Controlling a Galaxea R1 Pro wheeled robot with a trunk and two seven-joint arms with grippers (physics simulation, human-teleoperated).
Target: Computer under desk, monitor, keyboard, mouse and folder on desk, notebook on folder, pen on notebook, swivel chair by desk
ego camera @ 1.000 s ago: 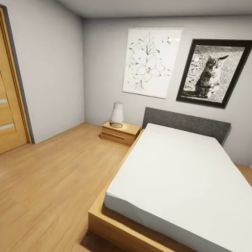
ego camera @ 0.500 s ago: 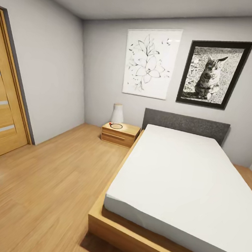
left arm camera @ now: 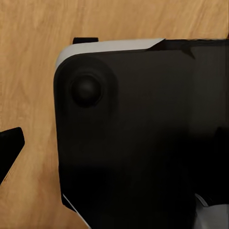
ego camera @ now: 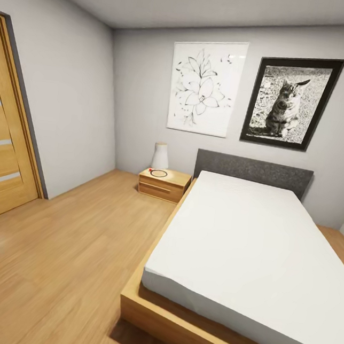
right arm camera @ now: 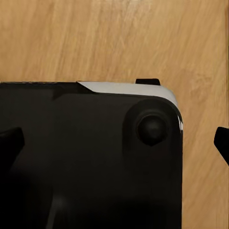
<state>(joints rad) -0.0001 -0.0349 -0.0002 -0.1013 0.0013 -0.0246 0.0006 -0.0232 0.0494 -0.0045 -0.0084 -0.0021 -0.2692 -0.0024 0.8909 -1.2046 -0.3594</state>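
Nearest in the head view is one wooden floor (ego camera: 59,255) of light planks, running from the near left corner to the far wall. On it stands one bed (ego camera: 247,256), its long axis running near to far along the right side of the room. Its light wooden frame (ego camera: 175,323) shows at the near end, a single white mattress lies on top, and one dark grey headboard (ego camera: 254,170) stands at the far end against the wall.

At the left is one wooden door (ego camera: 1,156) with pale horizontal strips, set in the left wall.

Farther back, just left of the headboard, stands one low wooden nightstand (ego camera: 164,183). On its top are one white lamp (ego camera: 160,155) and a small dark ring (ego camera: 159,173) with a bit of red beside it; what these small items are cannot be told.

On the far wall hang two pictures: one white poster with a line drawing of a flower (ego camera: 206,86), and to its right one black-framed photo of a cat (ego camera: 290,100).

None of the task's things can be located in these frames.

Each wrist view looks down on wooden floor, with a large black robot body part with a light rim (left arm camera: 143,138) (right arm camera: 90,157) in front. Dark fingertips (left arm camera: 9,143) (right arm camera: 222,143) show at the frame edges, but whether the left hand or the right hand is spread or pressed together cannot be told.
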